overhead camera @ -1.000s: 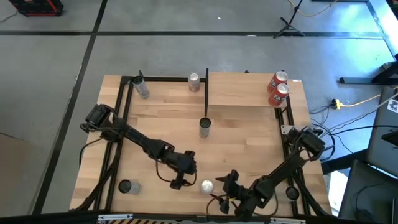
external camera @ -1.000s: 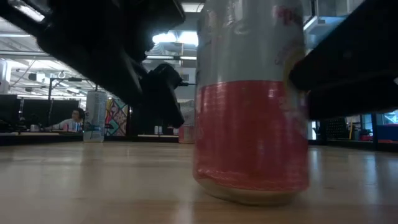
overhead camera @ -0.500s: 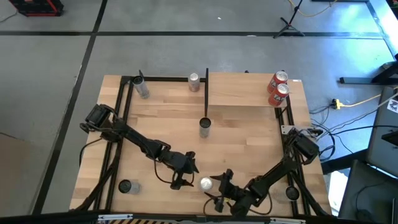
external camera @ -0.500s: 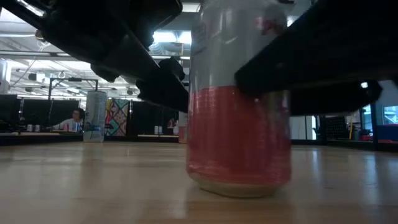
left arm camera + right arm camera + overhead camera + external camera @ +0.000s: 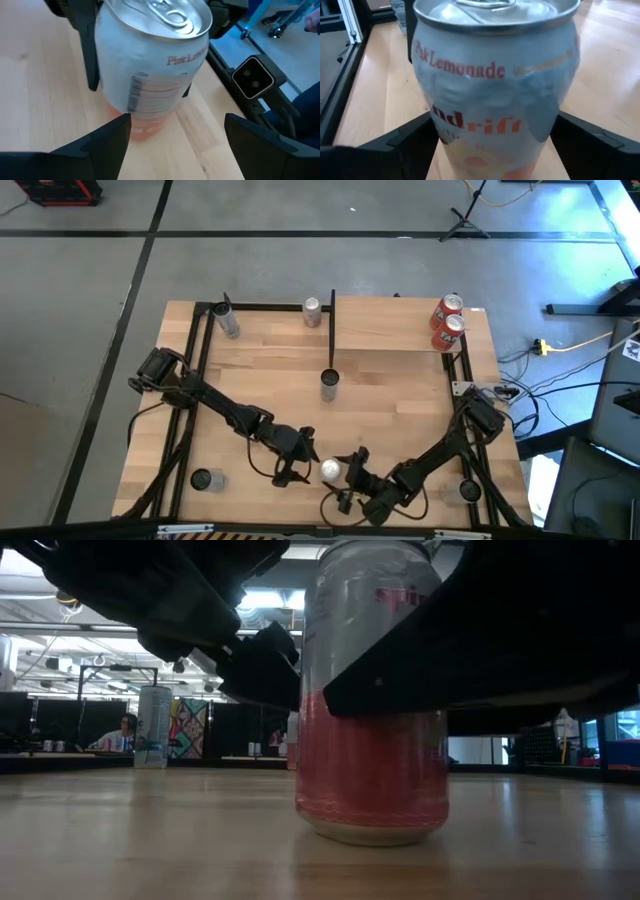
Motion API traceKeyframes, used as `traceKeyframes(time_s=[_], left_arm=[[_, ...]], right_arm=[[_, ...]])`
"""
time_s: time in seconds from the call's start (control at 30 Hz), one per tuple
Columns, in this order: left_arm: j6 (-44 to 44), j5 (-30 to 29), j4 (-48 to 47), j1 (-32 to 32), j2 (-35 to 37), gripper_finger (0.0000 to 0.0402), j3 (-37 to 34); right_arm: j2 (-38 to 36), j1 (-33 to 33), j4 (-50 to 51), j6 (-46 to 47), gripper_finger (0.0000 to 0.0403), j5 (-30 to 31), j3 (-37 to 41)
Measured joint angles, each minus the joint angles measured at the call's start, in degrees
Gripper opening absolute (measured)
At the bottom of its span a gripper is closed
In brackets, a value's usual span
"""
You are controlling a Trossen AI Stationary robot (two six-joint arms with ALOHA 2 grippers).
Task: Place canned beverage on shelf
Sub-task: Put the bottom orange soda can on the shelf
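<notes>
A silver-and-pink can marked Pink Lemonade [image 5: 330, 470] stands upright on its base on the tabletop near the front edge, and fills the low view [image 5: 370, 700]. My right gripper [image 5: 347, 481] is open, with one finger on each side of the can's body [image 5: 495, 100]. My left gripper [image 5: 299, 463] is open just left of the can, its fingertips short of it in the left wrist view [image 5: 175, 122]. The shelf [image 5: 395, 328], a pale board with black posts, lies at the far right. My right gripper reaches level from the table's right and near side, and its fingers [image 5: 590, 145] flank the can's upper body [image 5: 440, 670]. I cannot tell whether they touch it. The can stands upright on the table. My left gripper's fingertip [image 5: 270, 670] is close to the can's side; I cannot tell whether it touches.
Two red cans [image 5: 447, 320] stand on the shelf's far right corner. Silver cans stand at the far edge [image 5: 312, 310], the far left [image 5: 229, 322] and the table's middle [image 5: 330, 385]. A dark can [image 5: 203, 478] stands near the front left. A black post [image 5: 332, 330] rises at mid-table.
My right gripper has gone toward the table's left and closed in on the can, so its open fingers now flank it. The can has slid a little toward the far edge, still upright. My left gripper has shifted slightly toward the can.
</notes>
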State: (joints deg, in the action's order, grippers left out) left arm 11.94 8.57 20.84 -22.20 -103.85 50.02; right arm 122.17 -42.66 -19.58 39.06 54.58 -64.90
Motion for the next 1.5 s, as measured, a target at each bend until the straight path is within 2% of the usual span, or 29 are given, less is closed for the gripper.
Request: traceKeyframes(time_s=[0.43, 0.53, 0.67, 0.9, 1.03, 1.3, 1.5], left_arm=[[0.0, 0.5, 1.3, -0.3, 0.0, 0.0309, 0.0], [0.0, 0.9, 1.5, -0.4, 0.0, 0.0309, 0.0], [0.0, 1.0, 1.4, -0.4, 0.0, 0.0309, 0.0], [1.1, 2.1, 0.3, -0.5, 1.0, 0.0309, 0.0], [1.4, 2.5, -3.9, -0.5, 7.2, 0.0309, 0.0], [4.8, -5.2, -21.0, -0.4, 29.1, 0.0309, 0.0], [8.2, -10.3, -29.7, -0.4, 44.0, 0.0309, 0.0]], right_arm=[[0.0, 0.8, 0.1, -0.6, 0.0345, 1.4, 0.0], [0.0, 1.2, 0.1, -0.5, 0.0327, 1.2, 0.0], [0.0, 1.4, 0.8, -0.4, 0.0273, 1.5, 0.0], [-0.1, 1.4, 0.7, 0.3, 0.0267, 1.7, 0.0], [-1.3, 1.5, 1.0, 0.6, 0.0267, 0.8, -0.5], [-5.4, 4.2, 5.5, -1.3, 0.0267, -0.2, -6.7], [-9.0, 4.8, 16.2, -5.2, 0.0267, -0.9, -15.4]])
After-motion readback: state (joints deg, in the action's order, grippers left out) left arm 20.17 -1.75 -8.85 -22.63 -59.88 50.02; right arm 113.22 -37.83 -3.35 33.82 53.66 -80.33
